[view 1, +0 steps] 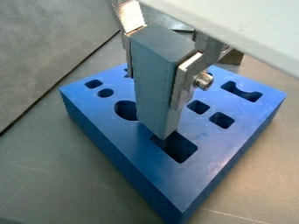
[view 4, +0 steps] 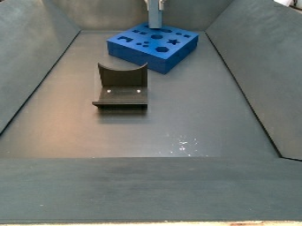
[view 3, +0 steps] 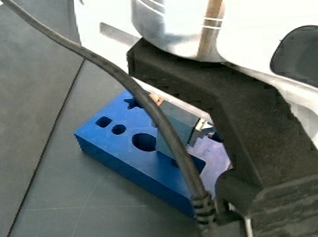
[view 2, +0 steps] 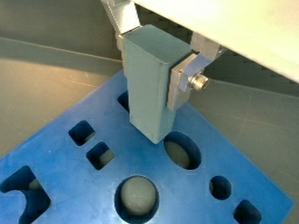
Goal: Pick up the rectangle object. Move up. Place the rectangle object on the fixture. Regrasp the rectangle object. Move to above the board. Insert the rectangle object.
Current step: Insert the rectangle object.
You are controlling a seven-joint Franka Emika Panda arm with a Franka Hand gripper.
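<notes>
The rectangle object [view 1: 152, 83] is a light-blue block held upright, and my gripper [view 1: 159, 61] is shut on its upper part, with a silver finger [view 1: 187, 80] flat against each side. Its lower end is still above the board, near a dark rectangular hole [view 1: 179, 149]. The rectangle object [view 2: 147, 83], a finger [view 2: 180, 85] and the board [view 2: 117, 157] also show in a wrist view. In a side view my gripper [view 4: 154, 7] stands over the board [view 4: 154, 46] at the far end, and the fixture [view 4: 120, 86] stands apart from it on the floor.
Sloping grey walls [view 4: 35, 79] ring the grey floor [view 4: 177, 124]. In a side view the arm's dark body [view 3: 242, 116] and a cable [view 3: 148, 111] hide most of the board [view 3: 112, 131]. The board has other cut-outs, among them circles [view 2: 138, 194] and a star [view 4: 172, 41].
</notes>
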